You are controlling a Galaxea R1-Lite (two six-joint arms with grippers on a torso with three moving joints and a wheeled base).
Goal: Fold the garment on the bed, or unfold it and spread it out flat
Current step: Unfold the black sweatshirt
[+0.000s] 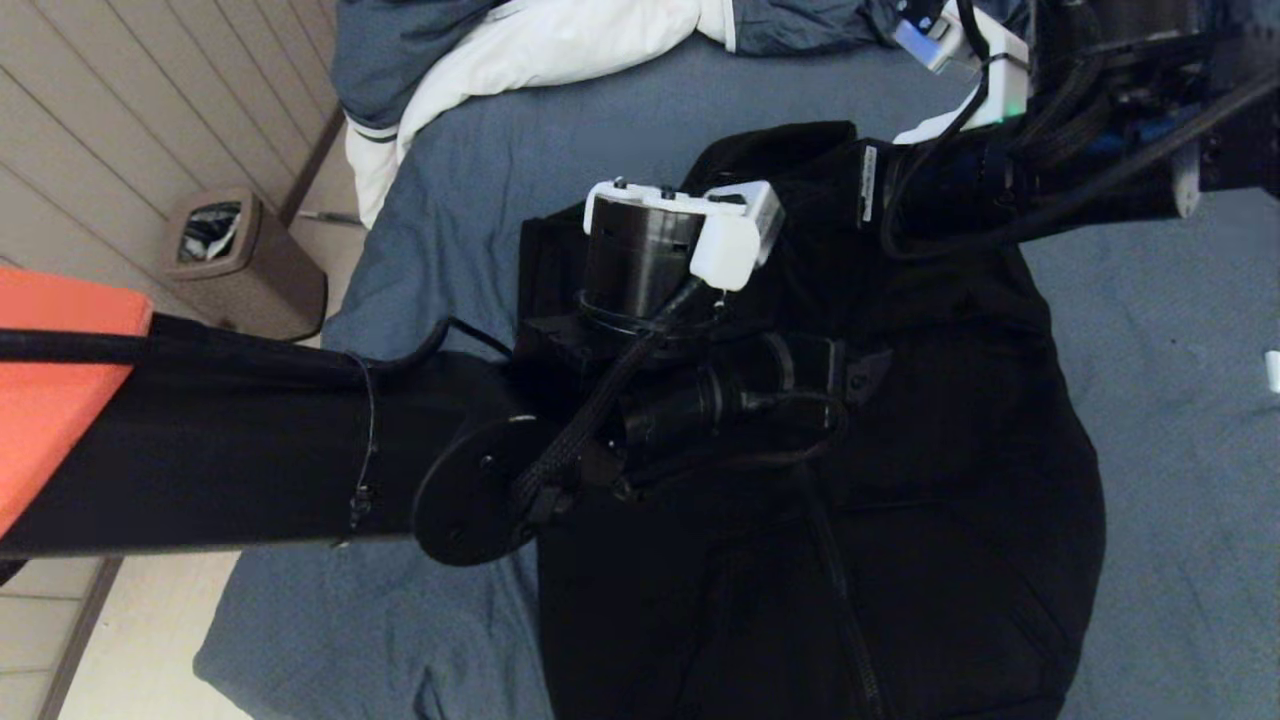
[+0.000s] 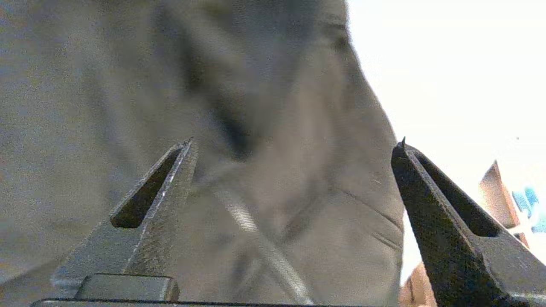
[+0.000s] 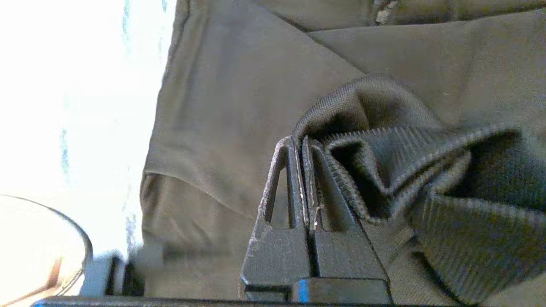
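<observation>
The black garment (image 1: 950,450) lies mostly flat on the blue-grey bed (image 1: 470,170). My left arm reaches in from the left, with its wrist (image 1: 690,260) above the garment's upper left part. In the left wrist view my left gripper (image 2: 294,143) is open just above the fabric (image 2: 273,106), with the zipper (image 2: 256,230) running between the fingers (image 2: 170,183) and nothing held. My right arm (image 1: 1000,180) comes in at the top right over the garment's far end. In the right wrist view my right gripper (image 3: 302,140) is shut, with the garment's ribbed hem (image 3: 409,149) gathered at its tips.
A puffy blue-grey duvet with white lining (image 1: 540,40) is heaped at the far end of the bed. A brown waste bin (image 1: 235,260) stands on the floor to the left, and an orange surface (image 1: 50,370) fills the left edge. Bare sheet (image 1: 1180,330) lies right of the garment.
</observation>
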